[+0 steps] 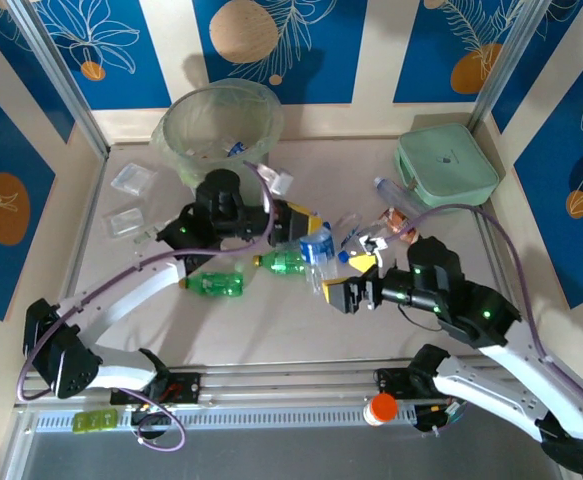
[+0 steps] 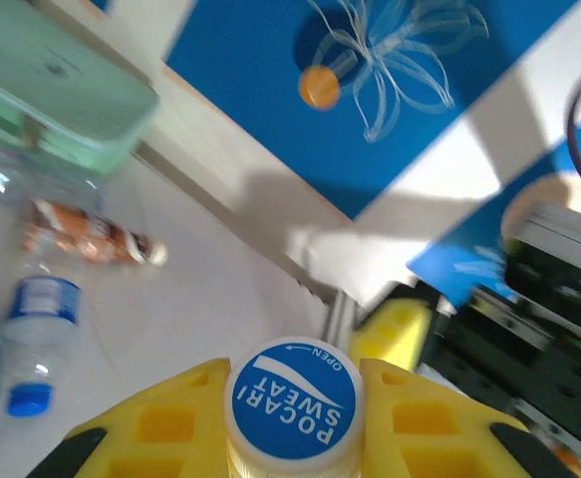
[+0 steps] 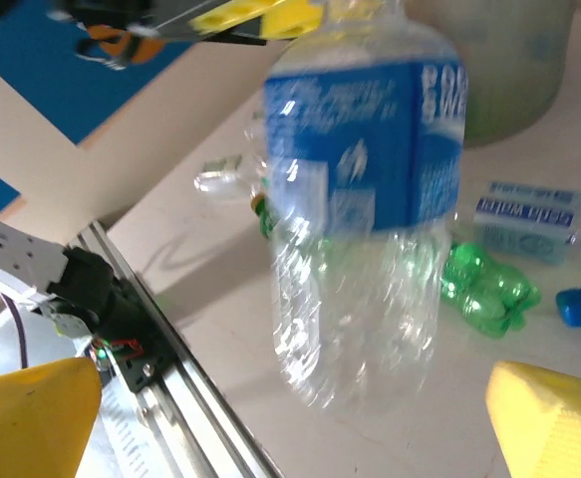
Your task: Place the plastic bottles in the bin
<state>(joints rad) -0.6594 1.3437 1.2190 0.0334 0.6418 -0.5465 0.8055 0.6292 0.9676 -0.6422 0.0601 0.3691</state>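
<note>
Pale desk (image 1: 271, 335) walled by blue leaf-print panels (image 1: 271, 50). Left claw (image 1: 308, 226) grips a blue-capped bottle (image 1: 318, 247) mid-desk; right claw (image 1: 354, 293) gapes open beside it. Green bottles (image 1: 216, 285) lie nearby. Bin (image 1: 169, 128) stands at the back, just left of centre.

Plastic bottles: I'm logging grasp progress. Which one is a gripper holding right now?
The clear bottle with the blue Pocari Sweat label and cap, clamped at its neck by the left gripper. The green bottles lie loose on the table.

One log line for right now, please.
left gripper: shut on Pocari bottle | right gripper: open, facing it | bin: bottle not yet in
</note>
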